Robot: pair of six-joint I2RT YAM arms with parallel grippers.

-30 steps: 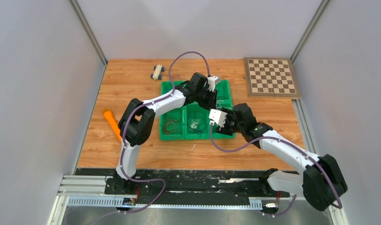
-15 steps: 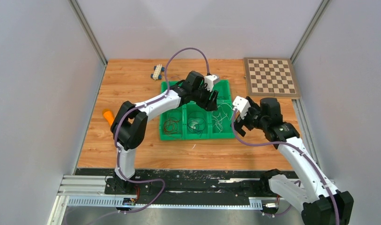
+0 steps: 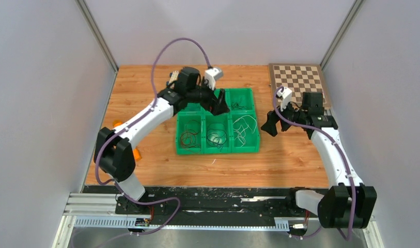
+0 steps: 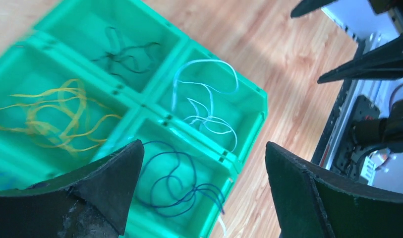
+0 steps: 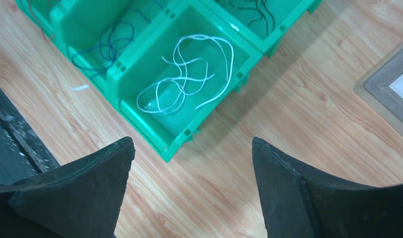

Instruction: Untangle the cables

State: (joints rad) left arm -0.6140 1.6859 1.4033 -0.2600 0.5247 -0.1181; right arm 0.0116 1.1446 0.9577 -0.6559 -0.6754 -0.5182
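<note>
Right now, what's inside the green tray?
The green tray holds one loose wire in each visible compartment: white cable, blue cable, yellow cable, black cable, dark red cable. The left arm covers the back-left compartment, so its contents cannot be seen.

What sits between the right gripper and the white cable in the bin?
Only bare tabletop and the green bin's side wall separate the right gripper from the white cable, per the top view.

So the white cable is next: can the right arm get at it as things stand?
Probably yes. The white cable lies alone, uncovered, in the near right compartment of the green tray; the right claw hangs open beside that corner, and the left claw sits over the back row.
</note>
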